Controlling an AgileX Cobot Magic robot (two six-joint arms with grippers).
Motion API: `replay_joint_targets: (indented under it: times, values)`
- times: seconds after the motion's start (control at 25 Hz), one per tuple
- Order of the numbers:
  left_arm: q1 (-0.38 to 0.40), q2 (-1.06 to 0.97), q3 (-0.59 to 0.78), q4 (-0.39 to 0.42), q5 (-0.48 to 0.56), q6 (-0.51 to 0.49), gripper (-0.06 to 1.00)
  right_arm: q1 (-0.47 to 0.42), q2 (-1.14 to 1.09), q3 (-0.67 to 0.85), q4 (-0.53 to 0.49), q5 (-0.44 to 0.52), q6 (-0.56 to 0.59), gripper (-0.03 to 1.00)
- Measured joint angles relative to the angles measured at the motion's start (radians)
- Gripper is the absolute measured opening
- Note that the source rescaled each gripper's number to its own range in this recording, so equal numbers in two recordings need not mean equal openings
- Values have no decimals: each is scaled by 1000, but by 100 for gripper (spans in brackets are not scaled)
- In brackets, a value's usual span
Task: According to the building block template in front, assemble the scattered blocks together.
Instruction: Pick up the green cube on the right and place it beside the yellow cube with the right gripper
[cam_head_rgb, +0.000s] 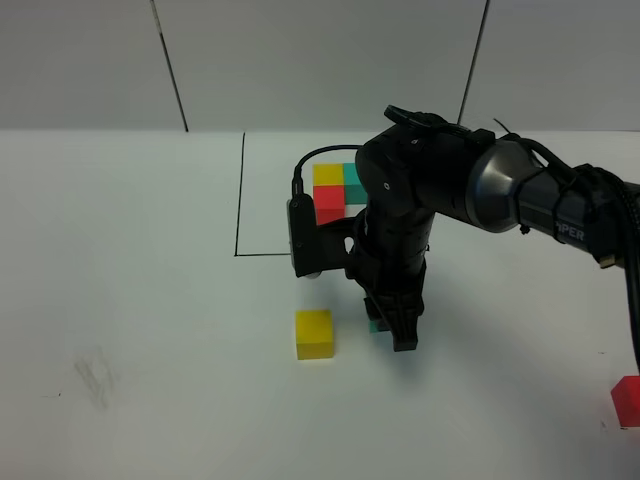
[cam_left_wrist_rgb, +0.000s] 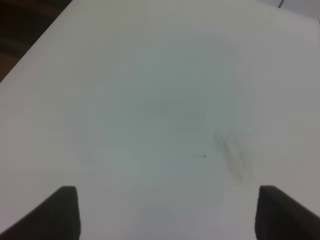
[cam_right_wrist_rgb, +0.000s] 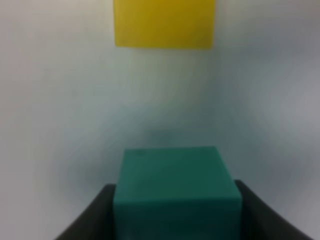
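The building block template (cam_head_rgb: 333, 190) lies at the back: yellow, teal and red cubes inside a thin black drawn frame. Of the scattered blocks, the yellow cube (cam_head_rgb: 314, 334) (cam_right_wrist_rgb: 165, 22) rests on the white table. My right gripper (cam_head_rgb: 393, 328) (cam_right_wrist_rgb: 175, 220) is shut on the teal cube (cam_right_wrist_rgb: 175, 185) (cam_head_rgb: 375, 325) just to the right of the yellow one, with a small gap between them. The red cube (cam_head_rgb: 627, 401) sits alone at the far right edge. My left gripper (cam_left_wrist_rgb: 167, 215) is open over bare table, holding nothing.
The frame's black line (cam_head_rgb: 240, 200) runs down the left side of the template and along its front. The right arm's bulky body (cam_head_rgb: 430, 190) hides part of the template. Faint grey smudges (cam_head_rgb: 95, 375) (cam_left_wrist_rgb: 232, 152) mark the table at the left.
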Motion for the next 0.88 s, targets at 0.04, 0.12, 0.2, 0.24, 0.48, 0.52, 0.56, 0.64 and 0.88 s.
replay_joint_targets:
  times: [0.04,0.12,0.2,0.24,0.48,0.52,0.56,0.64,0.88]
  values:
    - [0,0,0,0,0,0,65,4,5,-3,4,2,-2,25]
    - [0,0,0,0,0,0,65,12,12,-6,9,1,-3,25]
    - [0,0,0,0,0,0,65,21,14,-7,15,-1,-7,25]
    - [0,0,0,0,0,0,65,28,14,-7,17,-4,-9,25]
    - [0,0,0,0,0,0,65,46,14,-8,22,-37,-25,25]
    - [0,0,0,0,0,0,65,49,14,-8,22,-44,-26,25]
    - [0,0,0,0,0,0,65,49,14,-8,22,-48,-28,25]
    - [0,0,0,0,0,0,65,51,17,-8,23,-51,-29,25]
    - [0,0,0,0,0,0,65,51,47,-11,22,-69,-33,25]
